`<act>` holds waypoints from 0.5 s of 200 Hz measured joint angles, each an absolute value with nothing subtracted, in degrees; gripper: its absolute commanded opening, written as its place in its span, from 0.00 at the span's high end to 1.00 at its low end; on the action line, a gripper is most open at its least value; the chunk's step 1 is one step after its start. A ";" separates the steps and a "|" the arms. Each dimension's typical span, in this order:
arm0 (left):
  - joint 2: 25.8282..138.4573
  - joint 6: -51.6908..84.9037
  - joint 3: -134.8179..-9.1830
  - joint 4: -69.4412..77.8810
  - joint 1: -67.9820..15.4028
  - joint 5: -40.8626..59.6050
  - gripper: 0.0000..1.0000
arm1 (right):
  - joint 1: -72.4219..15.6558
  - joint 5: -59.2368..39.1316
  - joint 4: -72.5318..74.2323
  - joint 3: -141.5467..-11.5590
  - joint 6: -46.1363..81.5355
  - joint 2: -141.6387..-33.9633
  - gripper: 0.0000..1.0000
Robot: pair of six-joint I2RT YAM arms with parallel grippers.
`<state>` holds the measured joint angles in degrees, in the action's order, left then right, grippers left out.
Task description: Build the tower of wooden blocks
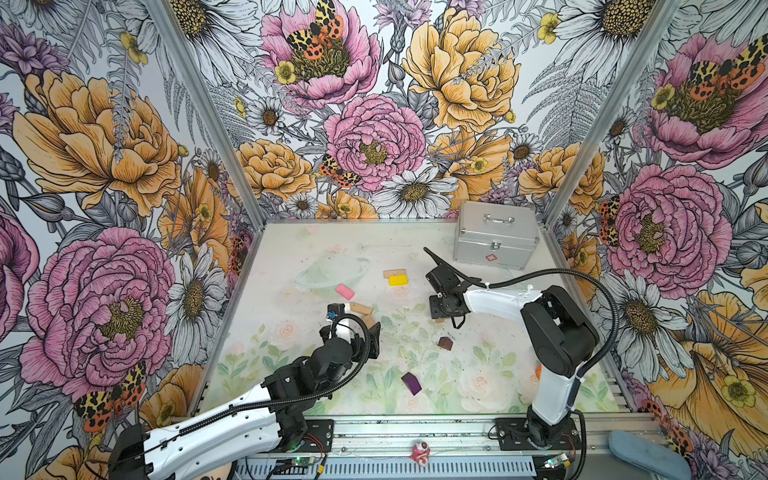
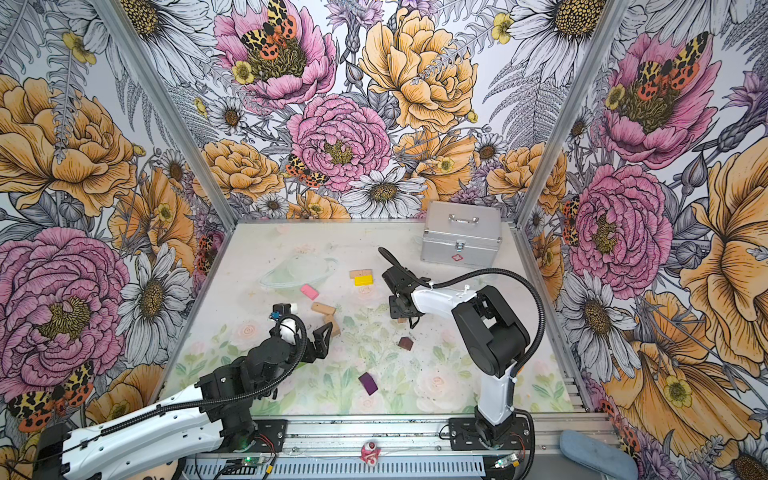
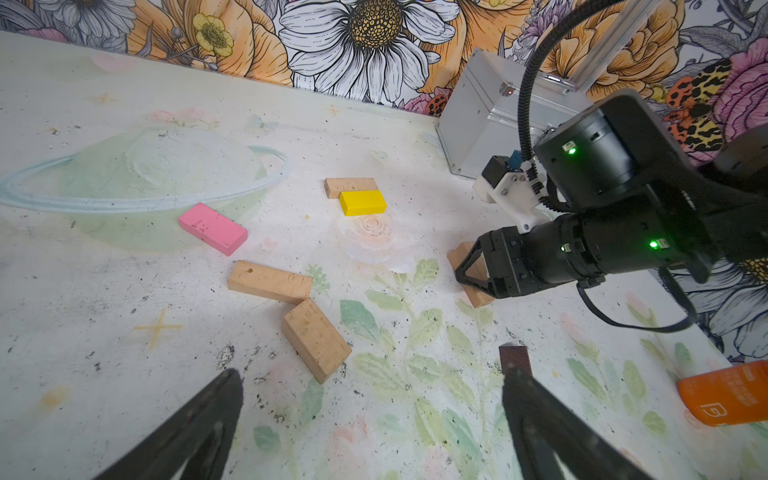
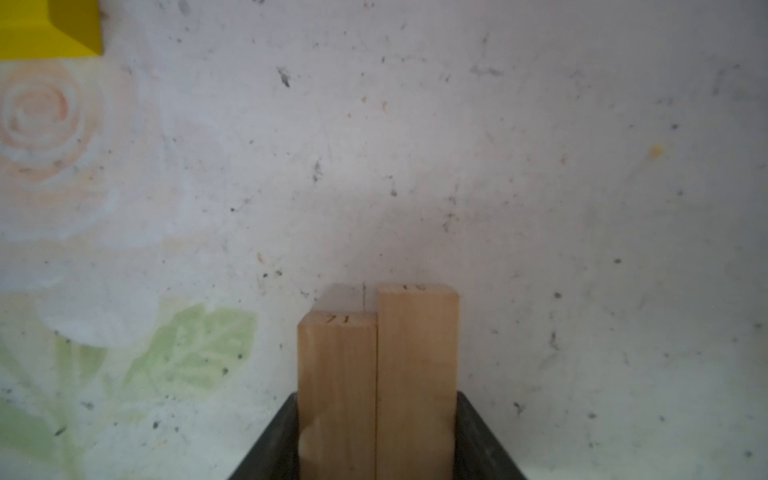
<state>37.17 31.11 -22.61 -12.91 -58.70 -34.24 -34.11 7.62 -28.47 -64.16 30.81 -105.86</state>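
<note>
ROBOTICS LAB TEST CELL: a left arm (image 1: 216,432) and a right arm (image 1: 503,301), white-shelled with black joints, stand bolted to an aluminium rail (image 1: 415,434) at the table edge opposite a silver metal case (image 1: 496,235). An aluminium frame post (image 1: 602,124) rises just beside the case, and wall panels (image 1: 374,137) printed with oversized flowers and moths close in behind it. Ribbed cable conduit (image 1: 573,274) loops near the case, and a bare circuit board (image 1: 299,460) with loose wiring sits far from it, below the rail. Between case and rail lies a scuffed pastel table mat (image 1: 291,257) strewn with wooden bricks (image 1: 360,308).
</note>
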 measured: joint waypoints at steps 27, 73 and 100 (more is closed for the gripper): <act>37.28 31.09 -22.61 -12.58 -58.70 -34.09 0.01 | -34.35 7.14 -29.98 -63.51 31.27 -104.55 0.26; 37.23 31.07 -22.61 -12.58 -58.70 -34.09 0.01 | -33.89 7.22 -33.74 -67.42 29.98 -102.17 0.51; 37.26 31.05 -22.63 -12.60 -58.70 -34.11 0.01 | -32.18 7.20 -34.24 -74.41 28.47 -104.25 0.64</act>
<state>37.26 31.05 -22.63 -12.60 -58.70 -34.11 -32.18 7.20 -34.24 -74.41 28.47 -104.25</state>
